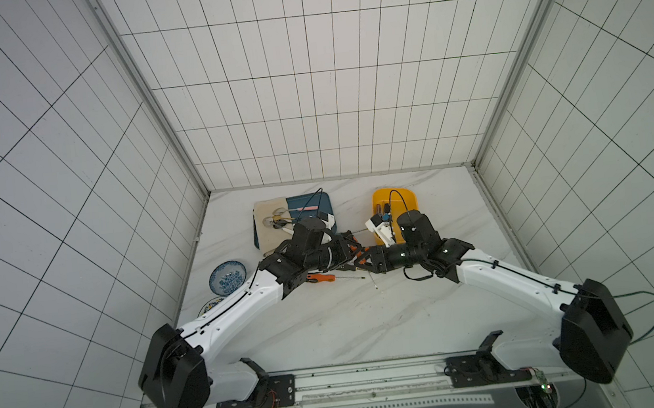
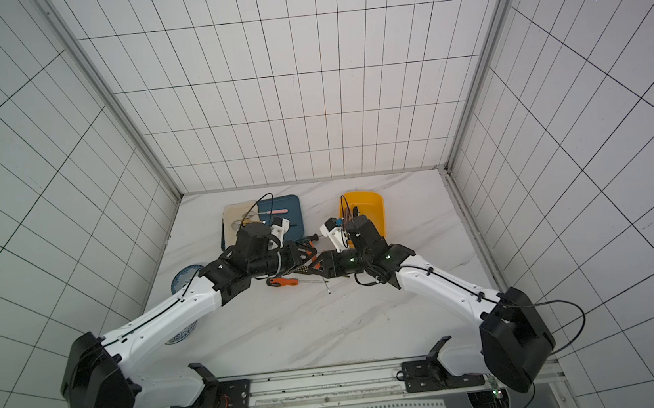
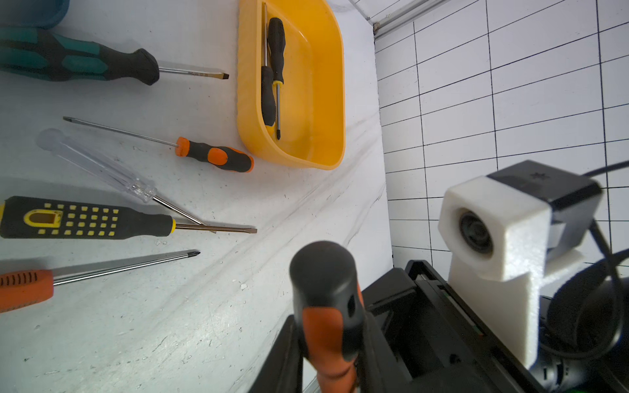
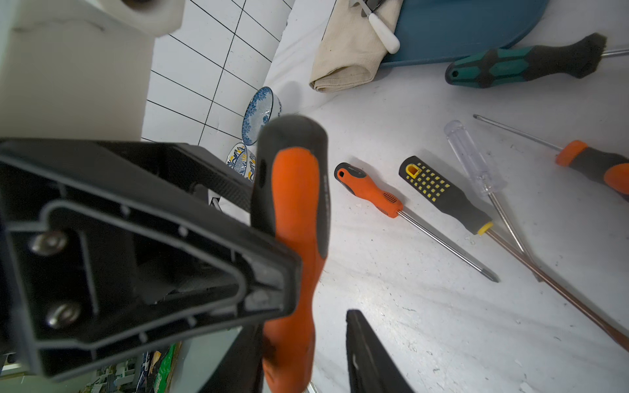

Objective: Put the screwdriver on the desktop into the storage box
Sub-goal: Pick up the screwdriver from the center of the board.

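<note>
My left pincer (image 3: pixel 329 347) is clenched on the orange-black screwdriver (image 3: pixel 323 272) above the middle of the desk (image 1: pixel 330 329). My right pincer (image 4: pixel 303 354) straddles its handle (image 4: pixel 296 204), jaws apart. Rigid, light and rubbery-gripped, I judge: take the thick handle. The storage box (image 1: pixel 379 203) sits near the far edge.

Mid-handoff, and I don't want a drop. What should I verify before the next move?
1. Left gripper shut on the orange-black screwdriver: ok.
2. Right gripper clamped on it too: not ok, gap beside one of its fingers.
3. Storage box has room: ok, only two screwdrivers inside.
4. Held shaft clear of the desktop: ok.
5. Desktop cleared: not ok, five loose screwdrivers lie there.
</note>
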Controlling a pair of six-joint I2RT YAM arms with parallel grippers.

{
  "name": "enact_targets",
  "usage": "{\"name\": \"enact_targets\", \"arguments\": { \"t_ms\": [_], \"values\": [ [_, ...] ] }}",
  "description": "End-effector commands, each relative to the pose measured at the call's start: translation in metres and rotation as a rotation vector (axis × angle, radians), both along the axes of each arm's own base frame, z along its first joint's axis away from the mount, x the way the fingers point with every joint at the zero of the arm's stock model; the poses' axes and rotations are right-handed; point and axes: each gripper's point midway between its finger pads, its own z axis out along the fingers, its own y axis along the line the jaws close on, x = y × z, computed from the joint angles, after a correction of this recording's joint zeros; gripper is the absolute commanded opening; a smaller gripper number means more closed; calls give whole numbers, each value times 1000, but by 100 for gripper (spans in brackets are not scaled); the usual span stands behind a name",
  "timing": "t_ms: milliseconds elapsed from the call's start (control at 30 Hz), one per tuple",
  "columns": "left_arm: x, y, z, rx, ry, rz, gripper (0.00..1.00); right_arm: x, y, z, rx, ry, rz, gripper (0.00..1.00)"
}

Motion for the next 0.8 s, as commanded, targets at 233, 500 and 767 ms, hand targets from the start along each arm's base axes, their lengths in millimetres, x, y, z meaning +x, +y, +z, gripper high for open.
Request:
{"name": "enact_targets", "arguments": {
  "t_ms": [233,500,767],
  "values": [
    [-4,-7,11,-24,-46,-36,0,10,3,17,0,-54,-35,18],
    [-3,-1,9,3,-51,-14,22,15,-1,11,-35,-56,-67,8],
    [-1,24,9,70,-71,63,60,30,-16,2,-93,-36,-144,7]
  ]
}}
